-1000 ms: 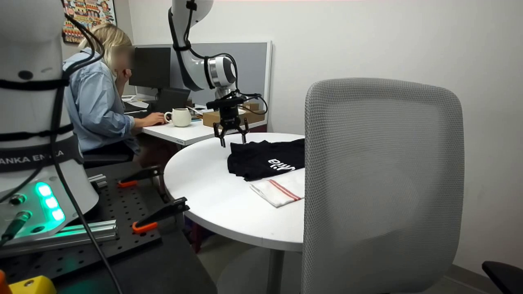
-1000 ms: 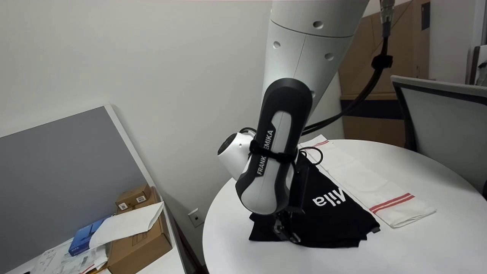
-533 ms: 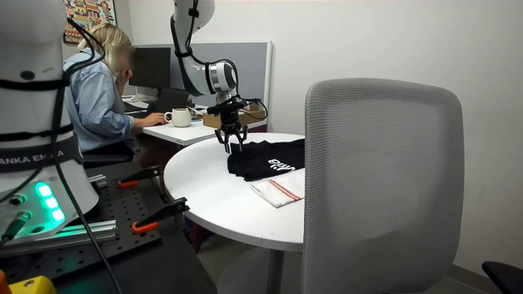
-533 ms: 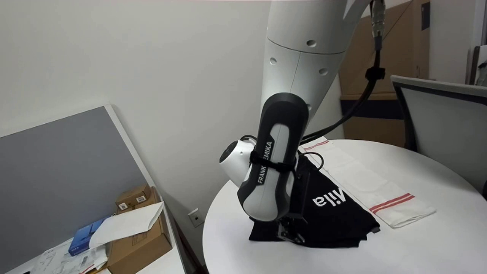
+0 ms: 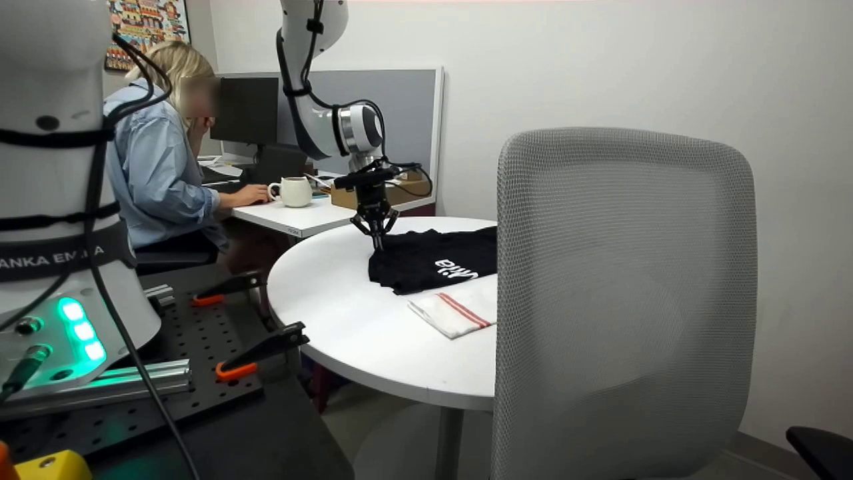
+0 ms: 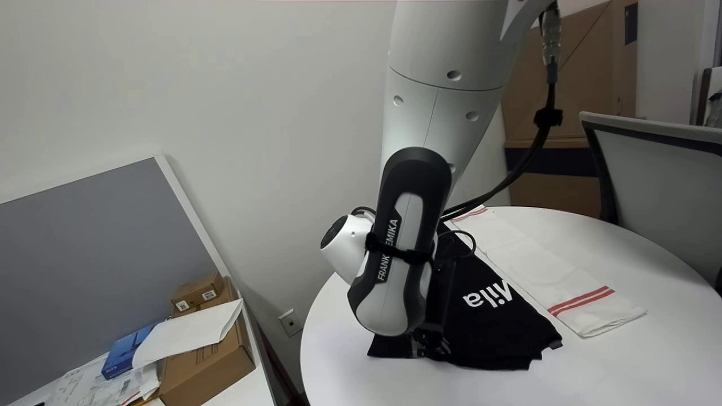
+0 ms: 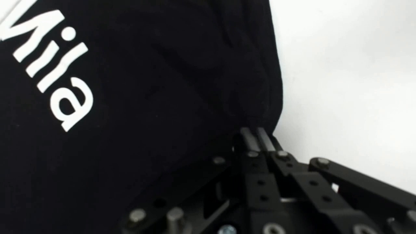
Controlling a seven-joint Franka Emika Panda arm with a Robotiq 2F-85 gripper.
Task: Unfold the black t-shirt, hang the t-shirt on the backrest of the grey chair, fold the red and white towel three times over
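The black t-shirt (image 5: 426,259) lies folded on the round table, its white print showing in all views. My gripper (image 5: 378,244) points down at the shirt's edge. In the wrist view the fingers of the gripper (image 7: 254,132) are nearly together, shut on a bit of black t-shirt (image 7: 182,87) close to its border; the pinched cloth itself is hard to make out. Beside the shirt rests the red and white towel (image 6: 541,265), flat and folded into a strip. The grey chair (image 5: 626,300) stands at the table with its backrest bare, hiding part of shirt and towel in that exterior view.
The white round table (image 5: 346,320) carries the cloths. Behind it stands a desk with a mug (image 5: 295,192) and cardboard boxes (image 6: 208,361), where a person (image 5: 156,160) sits. Orange-tipped clamps (image 5: 263,350) grip the robot's base plate near the table. A wall is close behind.
My gripper has come down onto the shirt's edge and its fingers have closed from wide apart to nearly touching. The shirt has shifted very slightly along the table.
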